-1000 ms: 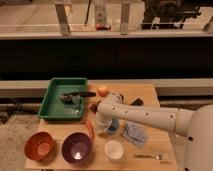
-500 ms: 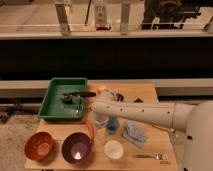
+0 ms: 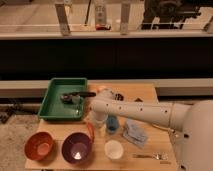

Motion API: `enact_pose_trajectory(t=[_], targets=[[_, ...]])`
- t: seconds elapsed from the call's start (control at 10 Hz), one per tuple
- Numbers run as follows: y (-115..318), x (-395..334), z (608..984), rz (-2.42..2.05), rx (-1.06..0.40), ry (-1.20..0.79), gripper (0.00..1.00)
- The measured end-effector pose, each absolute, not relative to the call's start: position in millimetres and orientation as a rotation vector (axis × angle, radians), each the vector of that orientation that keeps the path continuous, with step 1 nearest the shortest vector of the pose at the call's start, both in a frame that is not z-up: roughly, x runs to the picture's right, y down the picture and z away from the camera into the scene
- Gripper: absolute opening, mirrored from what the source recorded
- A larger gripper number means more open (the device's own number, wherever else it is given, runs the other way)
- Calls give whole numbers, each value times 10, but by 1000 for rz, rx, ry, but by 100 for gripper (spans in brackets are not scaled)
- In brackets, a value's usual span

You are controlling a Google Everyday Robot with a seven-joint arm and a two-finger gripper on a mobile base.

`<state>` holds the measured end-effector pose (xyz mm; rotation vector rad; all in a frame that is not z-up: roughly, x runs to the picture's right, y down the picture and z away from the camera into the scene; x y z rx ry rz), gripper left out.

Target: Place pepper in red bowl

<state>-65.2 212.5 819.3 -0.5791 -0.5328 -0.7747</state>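
Gripper (image 3: 91, 120) hangs over the slim red-orange chili pepper (image 3: 90, 131) – can't tell the jaws' state – round orange-red plastic bowl (image 3: 39, 145) lies leftward

One raised camera looks down over the arm (image 3: 145, 112) onto the table (image 3: 145, 92).

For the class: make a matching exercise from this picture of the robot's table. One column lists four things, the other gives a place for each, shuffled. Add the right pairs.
Things:
1. red bowl
2. purple bowl
3. white cup
4. green tray

Places:
A. back left of the table
B. front left corner
C. front edge, right of both bowls
D. front edge, between the other bowl and the cup

Pairs: 1-B, 2-D, 3-C, 4-A

The gripper, over the pepper, is just above the purple bowl's right rim.
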Motion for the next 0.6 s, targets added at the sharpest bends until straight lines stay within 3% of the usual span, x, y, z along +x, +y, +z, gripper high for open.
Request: enact_pose_trajectory(t=[0.4,0.6], targets=[[2287,-732,8362,-836,-671,-493,78],[2353,-729,8436,-822,-699,-466,61]])
